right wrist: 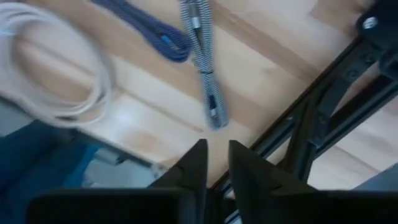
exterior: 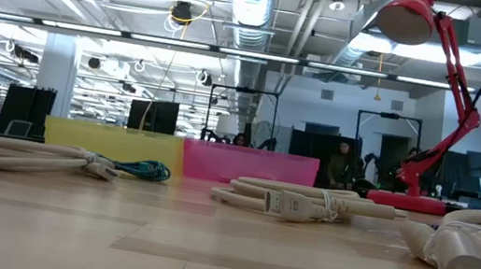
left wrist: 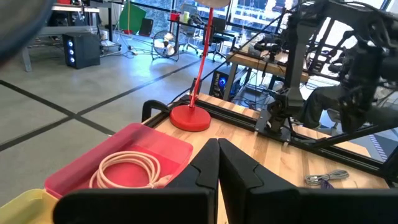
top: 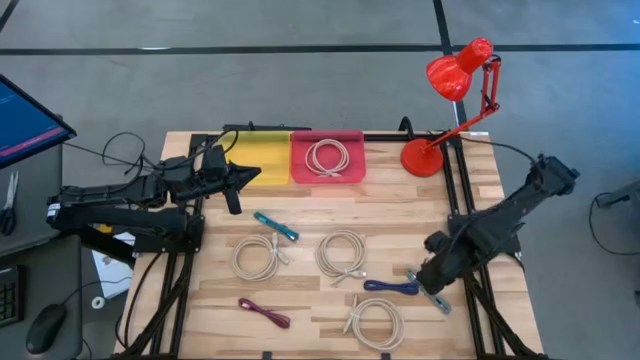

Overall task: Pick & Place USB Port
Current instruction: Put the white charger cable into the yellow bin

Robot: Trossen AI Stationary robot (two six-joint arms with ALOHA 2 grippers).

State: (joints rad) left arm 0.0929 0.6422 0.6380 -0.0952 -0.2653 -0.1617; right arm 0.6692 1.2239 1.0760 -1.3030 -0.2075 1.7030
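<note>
Several cables lie on the wooden table: white coils (top: 257, 255) (top: 343, 252) (top: 373, 322), a teal cable (top: 275, 226), a maroon one (top: 265, 313), a dark blue one (top: 392, 287) and a grey braided one (top: 428, 295). Another white coil (top: 327, 157) lies in the pink tray (top: 352, 140), which stands next to the yellow tray (top: 262, 148). My right gripper (right wrist: 216, 155) hovers, slightly open, over the grey braided cable (right wrist: 205, 81) near the table's right near corner, touching nothing. My left gripper (left wrist: 217, 146) is shut, raised beside the yellow tray.
A red desk lamp (top: 455, 80) stands at the far right corner on its base (top: 422, 158). Black frame rails (top: 455, 200) run along the table's edges. A monitor (top: 25, 120) and a mouse (top: 45, 328) sit off the table's left.
</note>
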